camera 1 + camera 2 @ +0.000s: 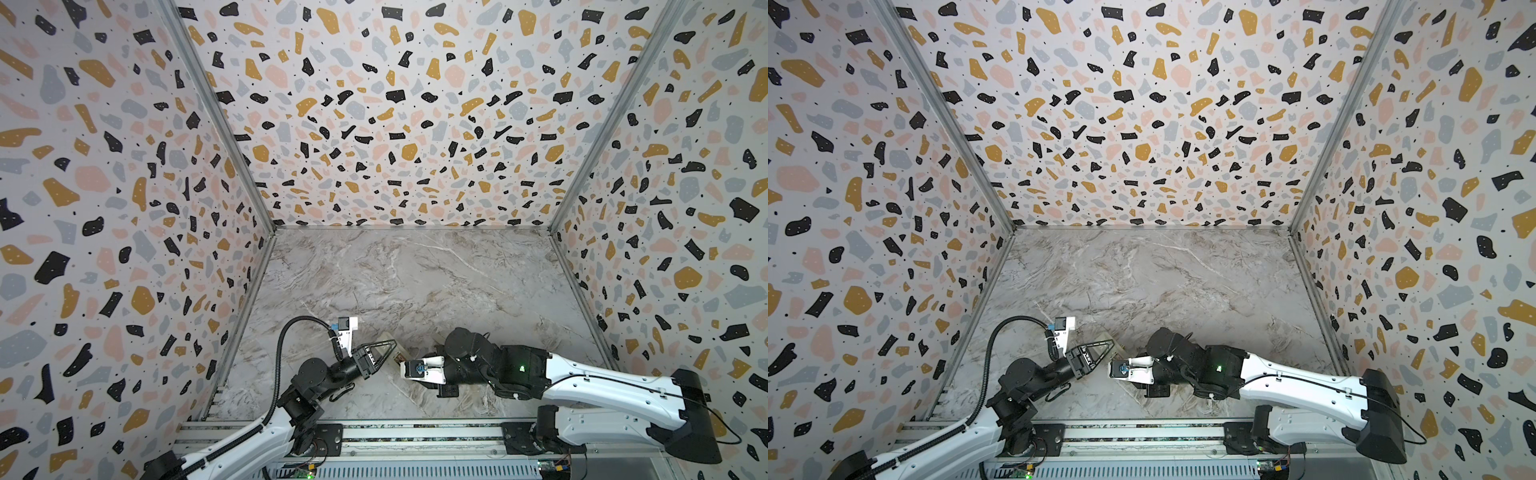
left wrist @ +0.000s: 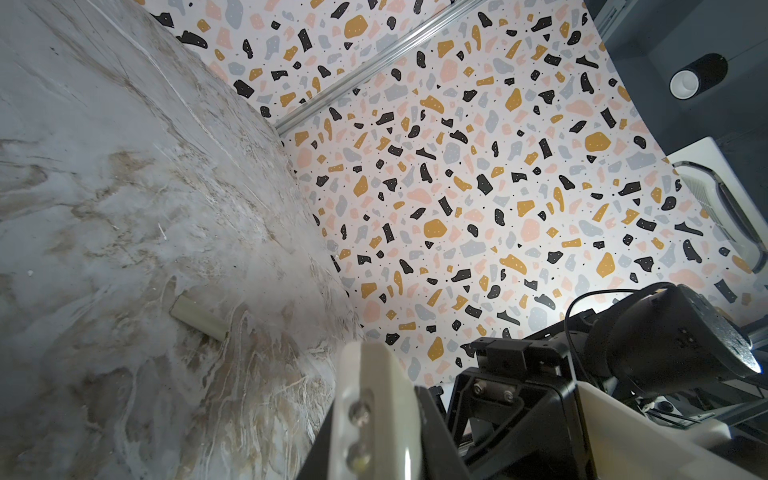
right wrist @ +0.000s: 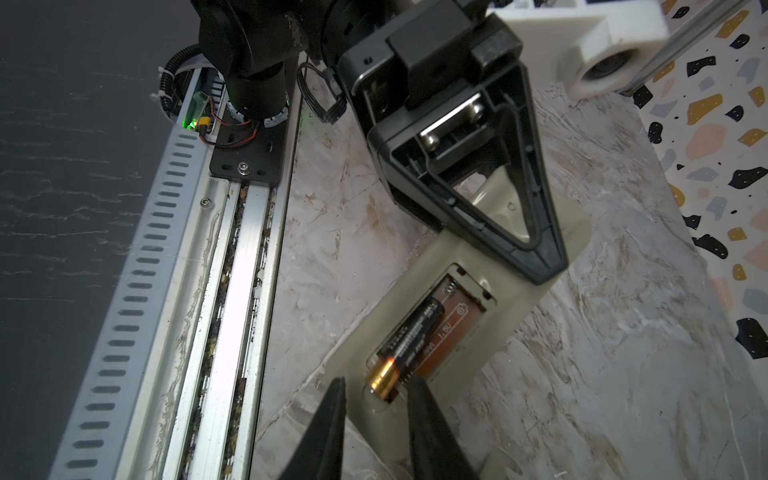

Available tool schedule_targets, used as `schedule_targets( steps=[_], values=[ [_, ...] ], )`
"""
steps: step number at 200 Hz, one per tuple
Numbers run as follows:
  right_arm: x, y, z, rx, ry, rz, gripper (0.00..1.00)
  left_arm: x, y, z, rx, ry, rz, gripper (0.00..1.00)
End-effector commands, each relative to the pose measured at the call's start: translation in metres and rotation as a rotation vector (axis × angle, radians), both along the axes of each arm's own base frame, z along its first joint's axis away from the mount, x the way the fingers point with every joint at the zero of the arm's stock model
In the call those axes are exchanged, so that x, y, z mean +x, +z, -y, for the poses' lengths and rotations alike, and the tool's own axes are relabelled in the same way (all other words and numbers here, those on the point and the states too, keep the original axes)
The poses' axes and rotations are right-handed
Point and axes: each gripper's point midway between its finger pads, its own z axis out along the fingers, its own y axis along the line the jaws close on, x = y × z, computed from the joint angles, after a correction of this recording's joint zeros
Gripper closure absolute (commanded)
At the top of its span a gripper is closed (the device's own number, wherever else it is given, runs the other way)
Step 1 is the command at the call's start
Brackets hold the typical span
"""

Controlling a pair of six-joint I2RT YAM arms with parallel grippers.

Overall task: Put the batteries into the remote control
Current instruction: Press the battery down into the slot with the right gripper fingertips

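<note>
Seating one battery point(image 3: 409, 336), by my reading. The remote control point(image 3: 372, 332) is held back up above the table point(image 3: 623, 332) with its compartment open. The battery rests slanted inside, dark end toward the spring and coppery end riding over the rim.

- **Right hand** point(image 3: 377, 380): fingers spread either side of the coppery end, not clamped.
- **Left hand** point(image 1: 390, 345): pressed shut on the remote's far end.
- **Judgement, battery:** light, rigid, smooth and round, so prone to roll; pinch across the protruding end.
- **Judgement, remote:** light hard plastic, would fall if unheld.
- **Writing:** the compartment floor reads "AAA 1.5V"; the battery's own print is too blurred to read.
- **Cover** point(image 2: 199, 320): lies apart on the table.
</note>
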Motion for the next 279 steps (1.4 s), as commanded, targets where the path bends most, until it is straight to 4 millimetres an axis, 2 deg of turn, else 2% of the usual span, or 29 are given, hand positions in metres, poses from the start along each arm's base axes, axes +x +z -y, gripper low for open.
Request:
schedule_targets(
  steps=[1, 88, 279],
  values=[
    [-0.001, 0.003, -0.001, 0.004, 0.007, 0.009, 0.72, -0.005, 0.010, -0.001, -0.032, -0.016, 0.057, 1.00],
    [0.001, -0.002, -0.002, -0.010, 0.001, 0.017, 0.84, -0.005, 0.010, 0.000, -0.027, -0.018, 0.057, 1.00],
    [0.006, -0.018, -0.011, -0.047, 0.004, 0.019, 0.89, -0.006, 0.008, 0.001, -0.023, -0.027, 0.059, 1.00]
  ],
)
